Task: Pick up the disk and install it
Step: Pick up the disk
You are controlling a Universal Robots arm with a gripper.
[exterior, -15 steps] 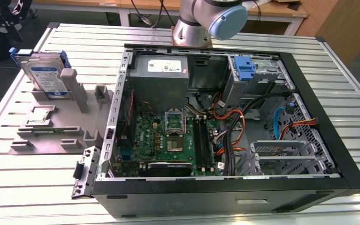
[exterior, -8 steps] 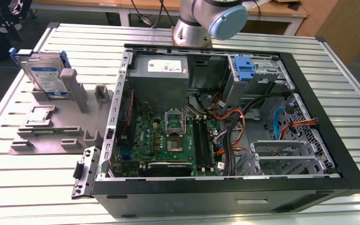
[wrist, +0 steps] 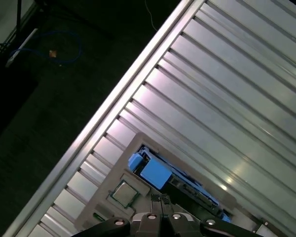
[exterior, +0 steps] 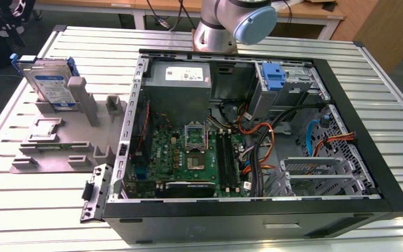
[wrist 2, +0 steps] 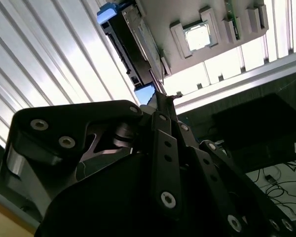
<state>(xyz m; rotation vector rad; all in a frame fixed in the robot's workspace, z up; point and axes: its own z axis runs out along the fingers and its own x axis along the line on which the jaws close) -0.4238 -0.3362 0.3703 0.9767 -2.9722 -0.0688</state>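
The disk (exterior: 51, 84) stands on edge in a grey holder (exterior: 82, 105) at the exterior view's left, its white-and-blue label facing out and blue rails along its edges. In the first wrist view the disk (wrist: 180, 183) lies just beyond my gripper (wrist: 162, 201), seen from above with a blue rail end showing. In the second wrist view the disk (wrist 2: 130, 44) is a dark slab with blue ends past my gripper (wrist 2: 161, 96). The fingers meet at their tips, shut on nothing, and stand close to the disk.
The open computer case (exterior: 390, 173) fills the table's middle and right, with a blue bracket (exterior: 275, 76) in its upper bay and a bare metal drive cage (exterior: 320, 176) near the front. On the grey fixture lie a processor chip (wrist: 124, 193) and a green circuit strip (exterior: 56, 146).
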